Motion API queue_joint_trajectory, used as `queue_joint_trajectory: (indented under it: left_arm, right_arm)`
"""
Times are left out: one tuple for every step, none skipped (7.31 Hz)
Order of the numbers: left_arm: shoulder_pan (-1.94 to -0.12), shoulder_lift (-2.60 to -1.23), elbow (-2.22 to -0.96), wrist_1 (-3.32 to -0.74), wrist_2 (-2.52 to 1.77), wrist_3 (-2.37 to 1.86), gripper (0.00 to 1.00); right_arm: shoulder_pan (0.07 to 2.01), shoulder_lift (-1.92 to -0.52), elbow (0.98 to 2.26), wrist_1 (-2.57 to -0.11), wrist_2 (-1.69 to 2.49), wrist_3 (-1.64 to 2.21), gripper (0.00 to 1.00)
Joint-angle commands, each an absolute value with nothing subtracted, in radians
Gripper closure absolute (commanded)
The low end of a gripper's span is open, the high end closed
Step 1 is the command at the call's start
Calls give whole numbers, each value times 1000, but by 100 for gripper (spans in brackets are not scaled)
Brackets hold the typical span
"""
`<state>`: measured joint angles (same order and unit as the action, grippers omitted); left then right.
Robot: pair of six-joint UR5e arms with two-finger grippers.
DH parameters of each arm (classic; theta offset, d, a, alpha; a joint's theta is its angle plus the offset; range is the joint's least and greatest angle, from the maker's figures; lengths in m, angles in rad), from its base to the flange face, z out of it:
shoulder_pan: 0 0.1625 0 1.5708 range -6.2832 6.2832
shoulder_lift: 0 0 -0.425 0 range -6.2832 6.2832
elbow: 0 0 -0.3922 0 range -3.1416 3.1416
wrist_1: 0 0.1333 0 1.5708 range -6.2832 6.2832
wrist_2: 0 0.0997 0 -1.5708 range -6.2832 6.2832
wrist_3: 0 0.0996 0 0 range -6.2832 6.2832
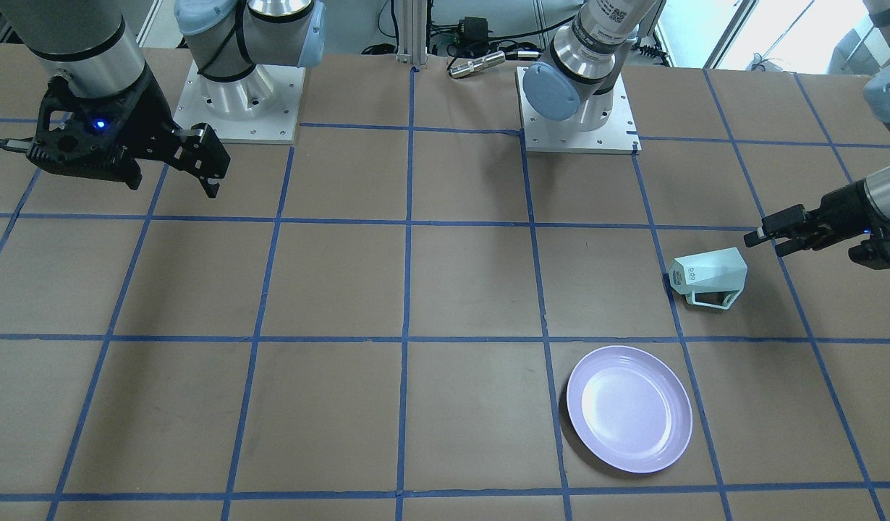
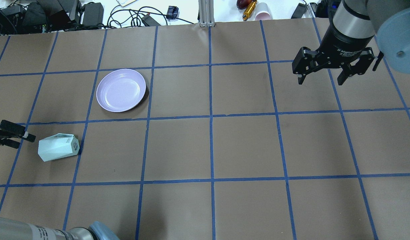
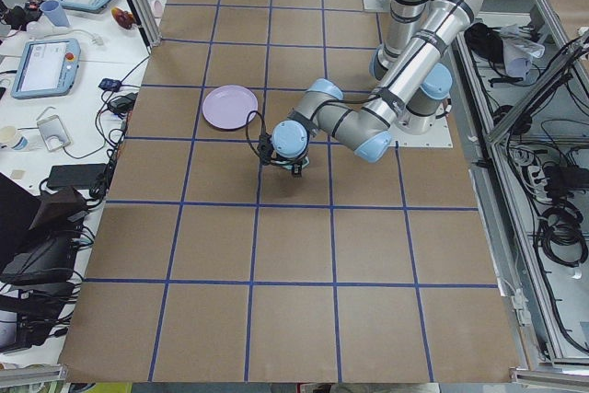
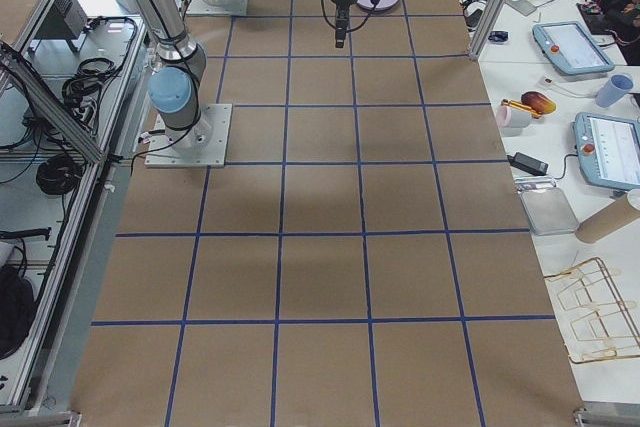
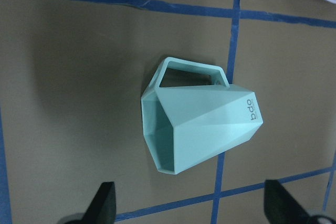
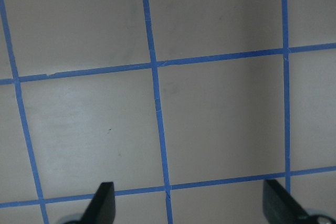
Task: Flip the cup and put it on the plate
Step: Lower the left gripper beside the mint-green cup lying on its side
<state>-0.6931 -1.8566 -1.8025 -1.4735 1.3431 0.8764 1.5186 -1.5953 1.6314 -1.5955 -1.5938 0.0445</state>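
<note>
Two steps remain and none is done, as I read it: the small pale mint-green faceted cup [image 1: 709,278] lies on its side on the brown paper-covered counter [image 1: 344,289], across one of the blue tape lines [image 2: 210,116]. Its mouth faces my left hand [image 2: 25,141], its lettered base faces the middle of the counter, and its angular handle is on the side toward the plate. The round glossy lavender plate [image 1: 629,409] sits bare, near the cup but apart from it, on the operators' side. My left hand is spread wide and grips nothing. In its wrist view the cup lies ahead of the two fingers, touching neither. My right hand [image 2: 321,81] is also wide apart and empty, well away over bare counter on the other half. I judge the cup has yet to be grasped, righted and carried over. Room looks generous, with nothing between cup and plate and the counter's ends far off in the side views. The only edges I would mind are the plate's raised rim and the handle.
</note>
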Motion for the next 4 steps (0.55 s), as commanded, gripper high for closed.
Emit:
queue_joint_trajectory:
  left_arm:
    - [-692,-1910,-1804,-1473,1298,881,0]
    - [-693,-1928,-1804,-1473,1289,877,0]
    - [-693,-1945,-1809,-1474,1240,879,0]
    - [-693,-1956,-1815,-1476,1239,879,0]
  right_arm:
    - [1519,-1595,1632,-1595,-1594,44,0]
    - [1519,-1595,1632,-1595,-1594,44,0]
    - [1519,-1594,1632,-1595,-1594,44,0]
    - [1519,-1595,1632,-1595,-1592,44,0]
